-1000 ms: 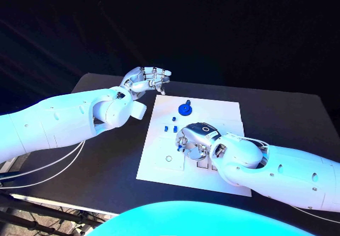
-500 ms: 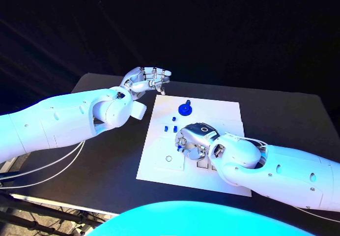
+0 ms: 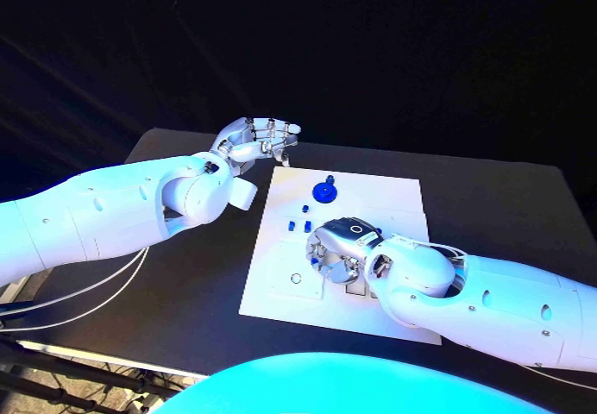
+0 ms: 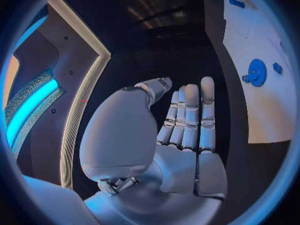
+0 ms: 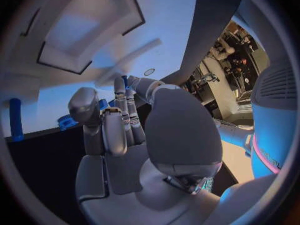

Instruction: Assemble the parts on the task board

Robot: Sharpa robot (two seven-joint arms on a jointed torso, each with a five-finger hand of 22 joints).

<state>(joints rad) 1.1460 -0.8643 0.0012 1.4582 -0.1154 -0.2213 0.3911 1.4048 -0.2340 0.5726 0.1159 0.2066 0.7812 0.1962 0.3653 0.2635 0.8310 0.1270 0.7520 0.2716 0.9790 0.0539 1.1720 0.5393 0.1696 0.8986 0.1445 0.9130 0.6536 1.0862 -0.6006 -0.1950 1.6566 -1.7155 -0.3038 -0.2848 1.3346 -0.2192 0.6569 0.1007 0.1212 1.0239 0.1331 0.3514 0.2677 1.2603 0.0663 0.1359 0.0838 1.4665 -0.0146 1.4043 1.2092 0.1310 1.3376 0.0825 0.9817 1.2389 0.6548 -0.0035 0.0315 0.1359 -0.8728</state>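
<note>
The white task board (image 3: pixel 284 291) lies in the middle of the black table. A blue gear-like part (image 3: pixel 326 191) (image 4: pixel 256 73) sits near the board's far edge, with small blue pegs (image 3: pixel 300 225) closer in. My right hand (image 3: pixel 337 251) (image 5: pixel 119 120) hangs low over the board's middle with its fingers curled down. It pinches a small blue part (image 3: pixel 317 254) (image 5: pixel 102 104) between thumb and finger. My left hand (image 3: pixel 258 138) (image 4: pixel 184 135) is raised off the board's far left corner, its fingers straight and nothing in it.
Square recesses (image 3: pixel 358 291) in the board show just in front of my right hand. A round hole (image 3: pixel 296 278) lies at the board's near left. Black table (image 3: pixel 186 285) spreads to the left of the board, and my left forearm (image 3: pixel 112 211) crosses above it.
My right hand has crept slightly left and nearer over the board with the blue part between its fingers. My left hand has not moved.
</note>
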